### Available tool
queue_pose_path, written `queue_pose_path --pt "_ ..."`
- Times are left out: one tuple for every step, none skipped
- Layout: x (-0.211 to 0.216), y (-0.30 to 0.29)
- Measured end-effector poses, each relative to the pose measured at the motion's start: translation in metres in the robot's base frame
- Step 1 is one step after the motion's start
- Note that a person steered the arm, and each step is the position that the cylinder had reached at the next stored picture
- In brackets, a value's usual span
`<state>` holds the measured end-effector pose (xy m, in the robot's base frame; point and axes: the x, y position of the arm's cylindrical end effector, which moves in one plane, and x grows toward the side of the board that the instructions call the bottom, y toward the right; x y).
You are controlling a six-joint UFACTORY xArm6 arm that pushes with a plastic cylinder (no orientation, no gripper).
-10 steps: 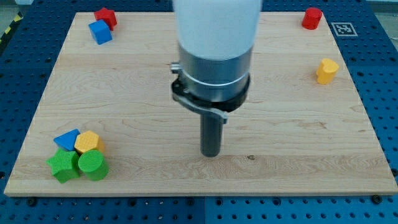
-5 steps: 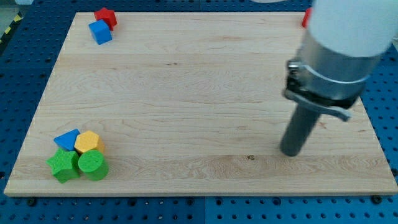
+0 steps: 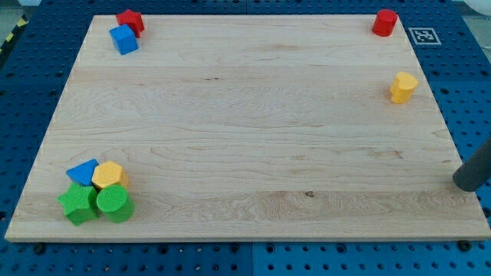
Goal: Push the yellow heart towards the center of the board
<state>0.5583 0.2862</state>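
Note:
The yellow heart point(image 3: 403, 87) stands near the board's right edge, in the upper right of the view. My tip point(image 3: 465, 185) is at the view's far right, at the board's right edge, well below and to the right of the yellow heart. Nothing touches the heart.
A red cylinder point(image 3: 384, 22) sits at the top right corner. A red block point(image 3: 130, 20) and a blue cube point(image 3: 123, 39) sit at the top left. At the bottom left cluster a blue triangle point(image 3: 81, 172), a yellow hexagon point(image 3: 108, 175), a green star-like block point(image 3: 77, 204) and a green cylinder point(image 3: 114, 203).
My tip has swept from the board's middle to the right and now stands at the right edge. The arm body has left the view. No block has moved.

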Motion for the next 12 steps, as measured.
queue_pose_path --pt "0.000 0.001" --pt "0.000 0.017" --pt "0.000 0.024" --pt "0.000 0.024" --pt "0.000 0.027" --pt "-0.001 0.057" --pt "-0.015 0.058" --pt "-0.049 0.058" --pt "-0.094 0.052" --pt "-0.150 0.046" --pt "-0.183 0.002" --pt "-0.189 -0.031"
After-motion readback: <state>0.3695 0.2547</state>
